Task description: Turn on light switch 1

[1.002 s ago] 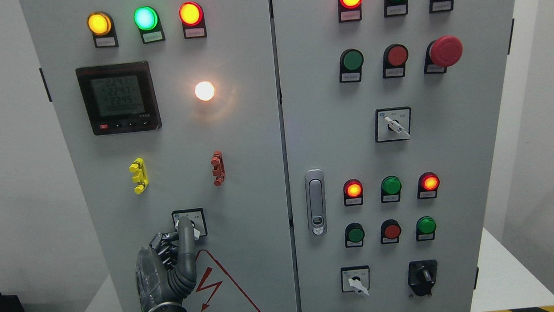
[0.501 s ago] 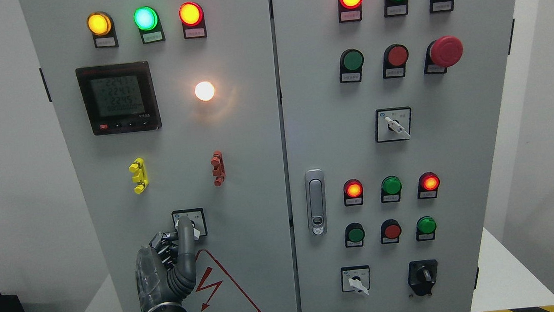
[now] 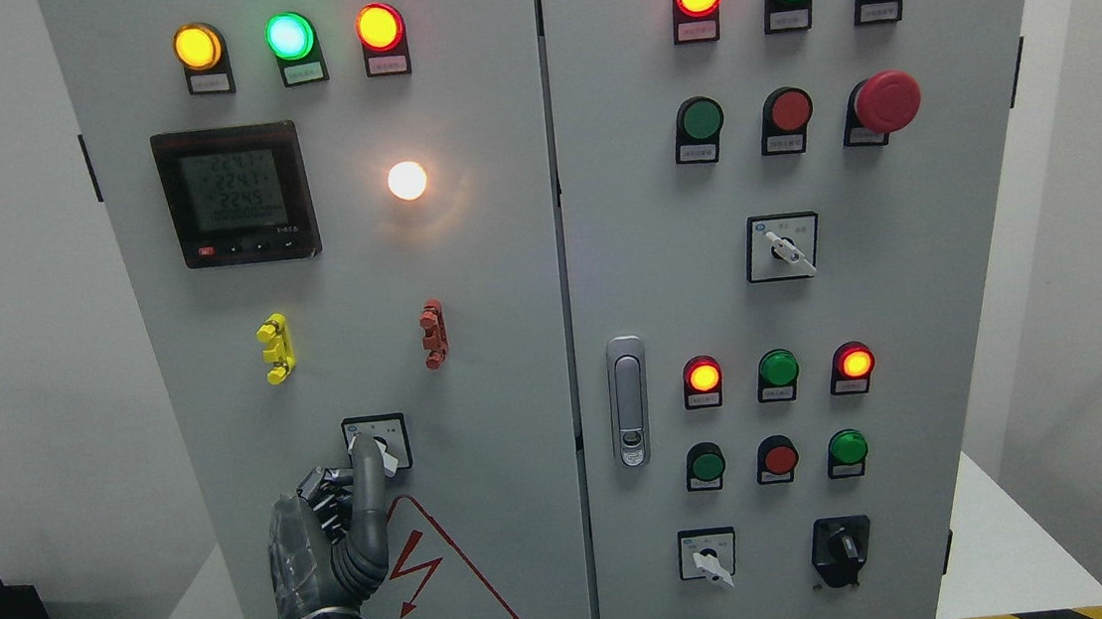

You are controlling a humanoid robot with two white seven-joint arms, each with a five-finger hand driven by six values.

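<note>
The left robot hand (image 3: 332, 538) is pressing 1 extended finger (image 3: 366, 470) against the light switch (image 3: 376, 442) knob (other fingers curled); it risks slipping off sideways.

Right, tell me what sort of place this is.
Probably an electrical or industrial control room, perhaps a training setup. A grey cabinet carries lit lamps, a meter, a red emergency stop and a shock warning sign. The left hand reaches its switch.
</note>
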